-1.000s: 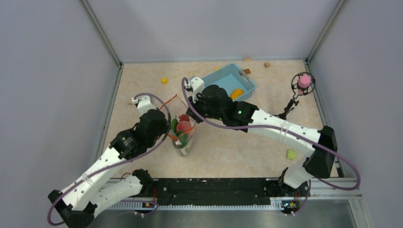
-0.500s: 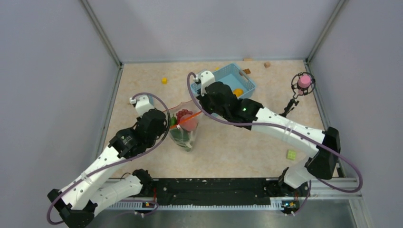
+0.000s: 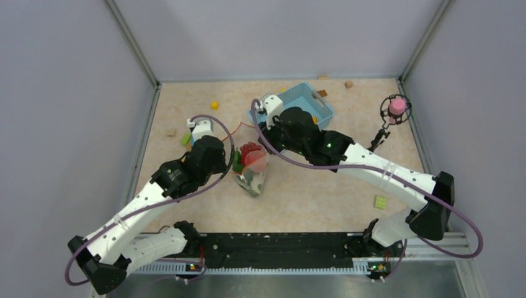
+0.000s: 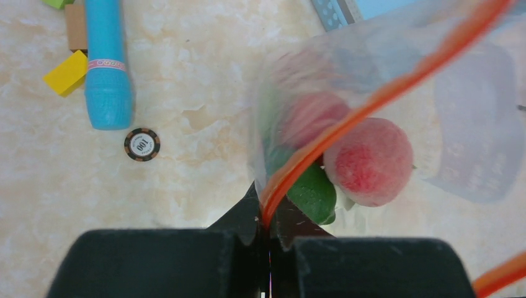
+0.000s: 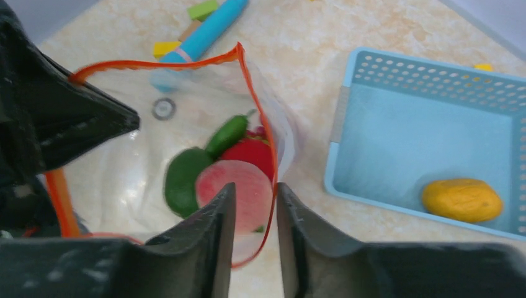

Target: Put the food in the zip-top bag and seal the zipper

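Zip-top bag (image 3: 251,171) upright on counter (image 3: 310,198) between arms, mouth open, food (image 3: 250,153) inside. Left gripper (image 4: 267,215) clamps zipper (image 4: 378,96) end; right gripper (image 5: 254,189) narrowly parted around rim. Risk: uneven pull tips bag, peach (image 4: 369,161) spills; mango (image 5: 462,200) unpacked in basket (image 5: 428,77).

zip-top bag (image 3: 253,183) between left arm (image 3: 186,174), right arm (image 3: 347,155) | food (image 3: 251,153) inside | blue basket (image 3: 310,102) behind

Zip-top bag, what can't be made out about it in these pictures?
- Number of food pieces in the zip-top bag: they overlap; plastic blurs them in the left wrist view.
- Ends of the zipper: cut off by the left wrist view's edges, under arms in the top view.
- Whether the right gripper touches the zipper: right wrist view, motion blur.
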`<state>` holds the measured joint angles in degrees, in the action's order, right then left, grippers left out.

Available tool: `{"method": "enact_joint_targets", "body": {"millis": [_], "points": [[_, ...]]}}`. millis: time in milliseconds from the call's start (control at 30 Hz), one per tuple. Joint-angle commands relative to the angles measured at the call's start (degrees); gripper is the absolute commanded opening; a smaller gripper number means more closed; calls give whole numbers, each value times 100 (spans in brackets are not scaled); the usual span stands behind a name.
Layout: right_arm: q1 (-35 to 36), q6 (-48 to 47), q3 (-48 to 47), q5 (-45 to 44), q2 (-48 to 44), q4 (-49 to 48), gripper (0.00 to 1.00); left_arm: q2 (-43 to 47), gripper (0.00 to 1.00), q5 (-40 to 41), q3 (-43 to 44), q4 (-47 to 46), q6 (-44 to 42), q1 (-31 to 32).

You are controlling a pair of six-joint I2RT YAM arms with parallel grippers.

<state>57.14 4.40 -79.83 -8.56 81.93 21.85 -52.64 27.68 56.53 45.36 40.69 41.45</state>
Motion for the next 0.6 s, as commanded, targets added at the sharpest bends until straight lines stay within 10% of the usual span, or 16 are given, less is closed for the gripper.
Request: {"method": "enact_joint_targets", "body": {"millis": [0,267,567], "points": [[-232,33,90,-8,-80,-374,42,222,0,-27,-124,-509,-159,-6],[-994,331,553,423,-716,-1005,97,444,0,512,-258,-503,-26,-6],[-2148,1251,454,-601,-268,-756,99,632,0,431,-542,-853,-75,-6]]}}
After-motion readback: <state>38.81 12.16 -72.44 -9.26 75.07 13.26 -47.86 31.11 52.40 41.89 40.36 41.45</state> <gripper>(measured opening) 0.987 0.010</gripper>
